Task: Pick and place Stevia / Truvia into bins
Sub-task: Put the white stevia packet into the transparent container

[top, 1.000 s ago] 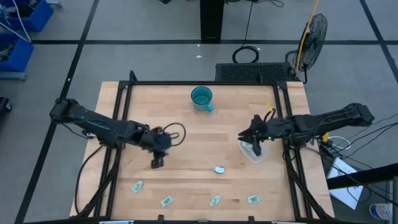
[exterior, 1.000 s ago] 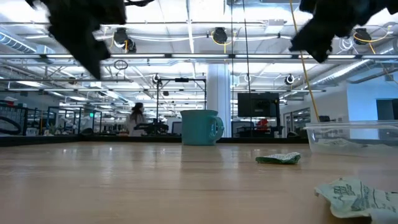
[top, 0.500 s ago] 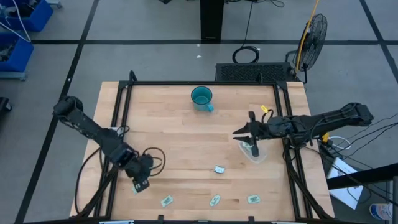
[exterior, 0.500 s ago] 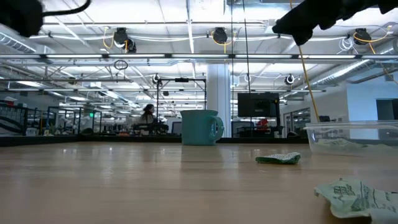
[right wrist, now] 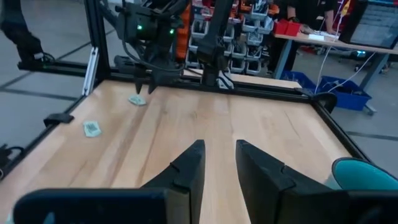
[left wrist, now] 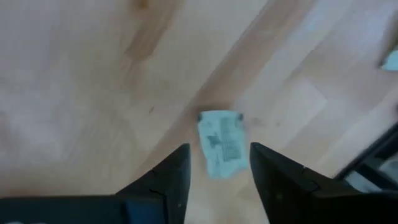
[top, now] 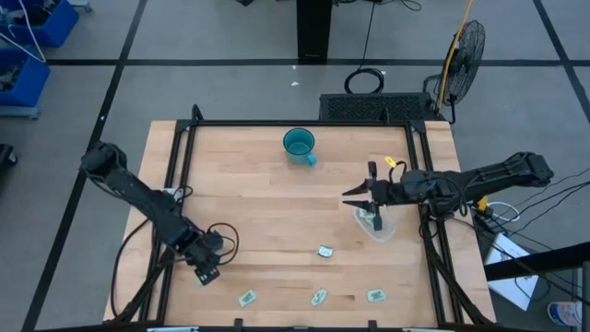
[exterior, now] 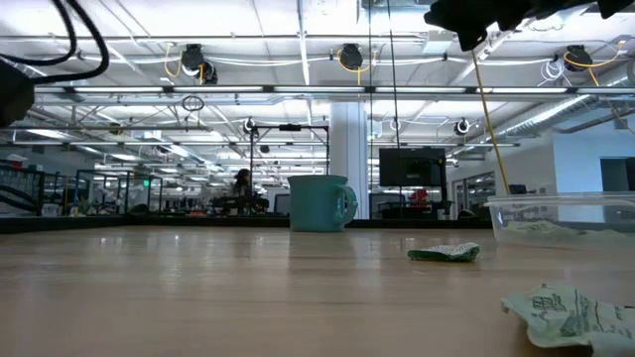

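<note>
The left arm reaches down toward the near-left part of the table, its gripper (top: 206, 273) low over a sachet (left wrist: 221, 144). In its wrist view the two fingers (left wrist: 169, 177) stand apart, one on either side of that sachet, which lies flat on the wood between them (whether the tips touch the table cannot be told).

The right arm stretches in from the right edge, and its gripper (top: 355, 194) hangs above the table just beside the bin (top: 376, 221), pointing toward the middle. Its fingers (right wrist: 188, 167) are parted with a narrow gap and nothing between them.

The bin sits at the right side of the table with at least one sachet (top: 369, 220) lying inside. Four more sachets lie loose on the wood: one (top: 324, 251) near the middle, slightly crumpled, and three along the near edge (top: 246, 298) (top: 318, 297) (top: 375, 296), well apart from each other.

A teal mug (top: 299, 144) stands near the far edge, well clear of both arms. Beyond the table a fan (top: 463, 48) stands on the floor at the far right (a cable coil lies nearby), and the low view shows a person (exterior: 241, 184) far back in the room.
</note>
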Tool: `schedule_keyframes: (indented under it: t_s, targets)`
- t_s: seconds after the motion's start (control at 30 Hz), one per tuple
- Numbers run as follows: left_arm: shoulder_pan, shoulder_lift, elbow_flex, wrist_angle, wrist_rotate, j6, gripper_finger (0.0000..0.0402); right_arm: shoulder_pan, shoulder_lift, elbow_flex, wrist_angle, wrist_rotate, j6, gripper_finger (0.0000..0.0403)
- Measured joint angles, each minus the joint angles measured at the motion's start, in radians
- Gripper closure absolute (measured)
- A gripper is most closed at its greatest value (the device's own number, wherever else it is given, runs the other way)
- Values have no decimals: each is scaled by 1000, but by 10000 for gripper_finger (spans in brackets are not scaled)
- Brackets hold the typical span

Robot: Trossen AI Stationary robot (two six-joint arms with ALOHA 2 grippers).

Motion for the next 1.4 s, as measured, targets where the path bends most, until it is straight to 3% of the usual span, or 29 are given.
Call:
schedule_keyframes:
  t_s: [0.17,0.33,0.53,0.73,1.07,1.2,1.4]
  targets:
    - [-17,0,-51,144,-70,2,196,0,4,0,3,0,-32,319]
    - [-19,0,-77,195,-63,-2,178,0,4,0,2,0,-30,319]
    - [-29,0,-99,157,-44,1,176,0,4,0,0,0,-49,319]
    - [-57,0,-143,290,-62,-7,176,0,4,0,0,0,-48,319]
    - [-88,61,-172,313,-67,59,177,0,4,0,-1,0,-48,319]
    - [-87,64,-164,304,-77,94,202,0,4,0,0,0,-48,319]
    - [-87,66,-162,279,-86,142,304,0,4,0,-1,0,-48,319]
